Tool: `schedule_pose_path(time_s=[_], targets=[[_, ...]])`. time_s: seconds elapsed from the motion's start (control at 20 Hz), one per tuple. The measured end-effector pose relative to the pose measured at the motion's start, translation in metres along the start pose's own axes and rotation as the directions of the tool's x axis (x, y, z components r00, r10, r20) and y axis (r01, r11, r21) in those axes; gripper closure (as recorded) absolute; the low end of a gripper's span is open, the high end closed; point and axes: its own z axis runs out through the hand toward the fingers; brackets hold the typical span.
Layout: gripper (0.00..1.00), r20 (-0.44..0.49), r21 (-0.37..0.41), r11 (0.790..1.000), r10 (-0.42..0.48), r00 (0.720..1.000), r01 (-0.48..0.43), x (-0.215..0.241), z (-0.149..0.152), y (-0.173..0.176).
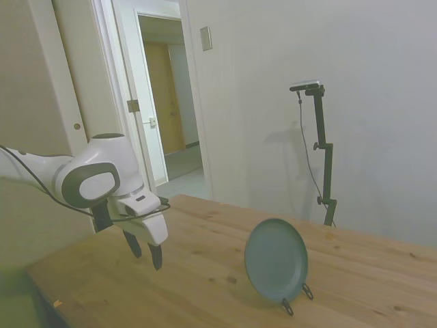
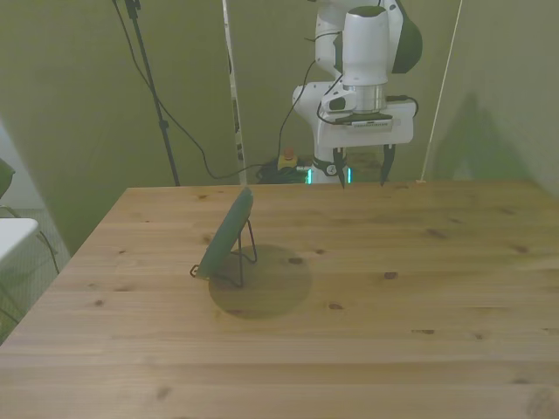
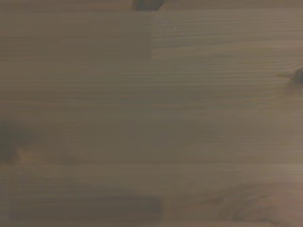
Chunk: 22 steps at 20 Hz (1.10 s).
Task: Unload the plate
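Note:
The teal-green plate point(image 1: 276, 260) point(image 2: 226, 232) stands nearly upright, leaning in a thin black wire stand point(image 1: 296, 298) point(image 2: 245, 258) on the wooden table point(image 1: 191, 287) point(image 2: 393, 332). My gripper point(image 1: 145, 251) point(image 2: 360, 166) hangs above the table near its far edge, well apart from the plate, toward the front view's right of it. Its two dark fingers are spread wide with nothing between them. The wrist view shows only blurred bare wood.
A doorway stands open behind the arm in the side view. Cables and a red-buttoned box point(image 2: 286, 161) lie on the floor behind the table in the front view. A white object point(image 2: 13, 234) sits beyond the table's edge at the front view's left.

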Motion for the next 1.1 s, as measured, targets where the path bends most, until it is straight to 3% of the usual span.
schedule_pose_path(time_s=[0.2,0.45,0.7,0.95,1.1], targets=[[0.0,-0.015,-0.001,1.0,0.015,1.0,-0.015,0.009,-0.004,0.003],[0.0,-0.065,0.06,0.988,0.146,0.987,-0.142,0.07,-0.044,0.039],[0.0,-0.072,0.093,0.973,0.218,0.973,-0.211,0.111,-0.092,0.073],[0.0,-0.087,0.116,0.949,0.303,0.949,-0.293,0.163,-0.131,0.127],[0.0,-0.103,0.108,0.954,0.29,0.952,-0.279,0.178,-0.137,0.126]])
